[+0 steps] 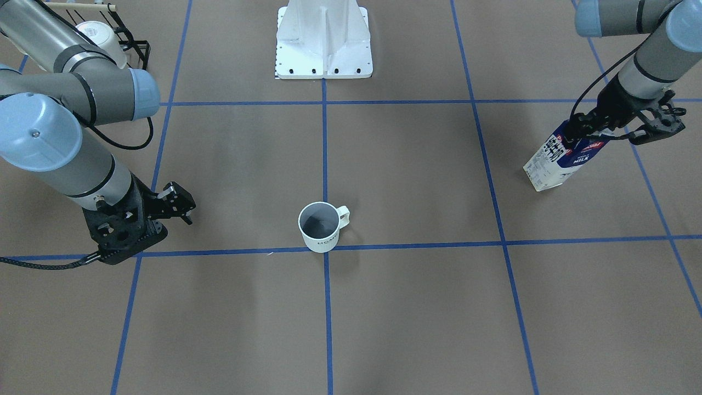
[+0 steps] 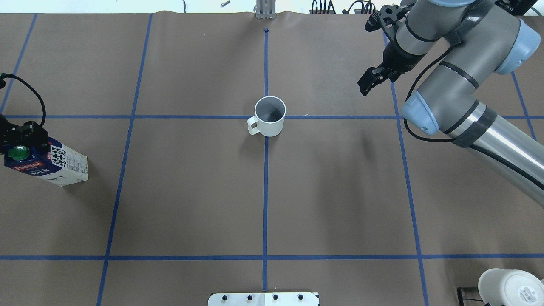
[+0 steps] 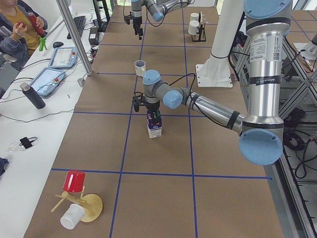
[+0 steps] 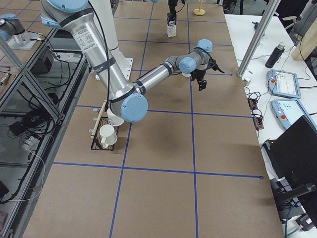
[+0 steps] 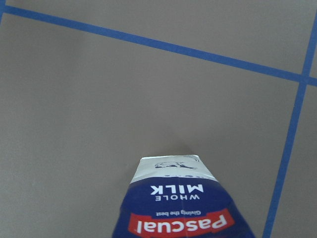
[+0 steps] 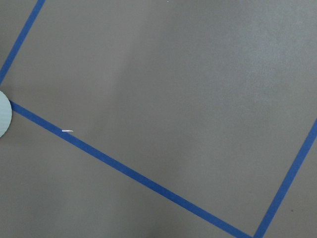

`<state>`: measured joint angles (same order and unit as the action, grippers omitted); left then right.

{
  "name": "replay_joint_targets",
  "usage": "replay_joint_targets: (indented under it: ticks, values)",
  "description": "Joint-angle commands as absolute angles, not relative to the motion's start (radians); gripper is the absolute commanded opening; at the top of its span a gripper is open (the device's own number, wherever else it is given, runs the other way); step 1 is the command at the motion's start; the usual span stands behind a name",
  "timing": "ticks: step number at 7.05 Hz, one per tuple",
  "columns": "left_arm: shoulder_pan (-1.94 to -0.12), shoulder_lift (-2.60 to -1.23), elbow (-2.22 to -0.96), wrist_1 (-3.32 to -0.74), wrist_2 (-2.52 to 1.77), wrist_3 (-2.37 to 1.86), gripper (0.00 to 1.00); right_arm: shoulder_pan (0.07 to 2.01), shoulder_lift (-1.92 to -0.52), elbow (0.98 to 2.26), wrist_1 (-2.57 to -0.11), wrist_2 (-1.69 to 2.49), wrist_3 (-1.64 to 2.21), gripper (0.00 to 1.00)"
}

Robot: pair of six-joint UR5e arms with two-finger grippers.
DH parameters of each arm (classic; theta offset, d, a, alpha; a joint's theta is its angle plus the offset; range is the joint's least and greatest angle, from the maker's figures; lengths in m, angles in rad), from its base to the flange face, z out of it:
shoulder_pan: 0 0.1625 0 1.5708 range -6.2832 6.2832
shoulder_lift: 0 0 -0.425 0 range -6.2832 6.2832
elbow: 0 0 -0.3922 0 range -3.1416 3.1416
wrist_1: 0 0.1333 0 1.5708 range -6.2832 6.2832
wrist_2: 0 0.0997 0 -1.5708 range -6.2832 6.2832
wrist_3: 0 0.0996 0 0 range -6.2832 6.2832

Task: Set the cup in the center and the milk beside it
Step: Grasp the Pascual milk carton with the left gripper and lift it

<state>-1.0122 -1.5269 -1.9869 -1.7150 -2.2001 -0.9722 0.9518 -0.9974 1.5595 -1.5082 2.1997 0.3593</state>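
The cup (image 1: 321, 227), a white mug with a dark grey inside and dark lettering, stands upright on the centre tape crossing (image 2: 270, 117); its rim edge shows in the right wrist view (image 6: 3, 119). The milk (image 1: 559, 159) is a navy and white carton with a green cap, standing far out on my left side (image 2: 51, 165). My left gripper (image 1: 584, 131) is closing on the carton's top, and the left wrist view looks down its front (image 5: 185, 208). My right gripper (image 1: 178, 204) is open and empty, above the table beside the cup (image 2: 370, 80).
A wire rack with plain white mugs (image 2: 510, 287) stands at the near right by the right arm's base (image 1: 101, 33). The white robot pedestal (image 1: 323, 38) is at the table's rear middle. A wooden mug tree with a red cup (image 3: 74, 181) stands at the left end.
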Motion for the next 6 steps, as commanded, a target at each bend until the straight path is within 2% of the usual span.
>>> replay_joint_targets:
  ticks: [1,2,3,4,6]
  values:
    - [-1.020,-1.539,-2.006,-1.713,-2.210,-0.971,0.10,0.951,-0.999,1.565,-1.509,2.201,0.360,1.00]
    - [-1.022,-1.551,-2.037,-1.704,-2.210,-0.973,0.10,0.960,-1.002,1.589,-1.517,2.204,0.360,1.00]
    - [-1.025,-1.706,-2.040,-1.536,-2.209,-0.971,0.10,0.977,-1.064,1.653,-1.519,2.212,0.359,1.00]
    - [-1.020,-1.982,-1.976,-1.297,-2.198,-0.965,0.10,0.985,-1.124,1.714,-1.519,2.210,0.359,1.00]
    - [-0.964,-2.323,-1.707,-1.262,-2.194,-0.869,0.10,1.066,-1.292,1.811,-1.519,2.217,0.353,1.00]
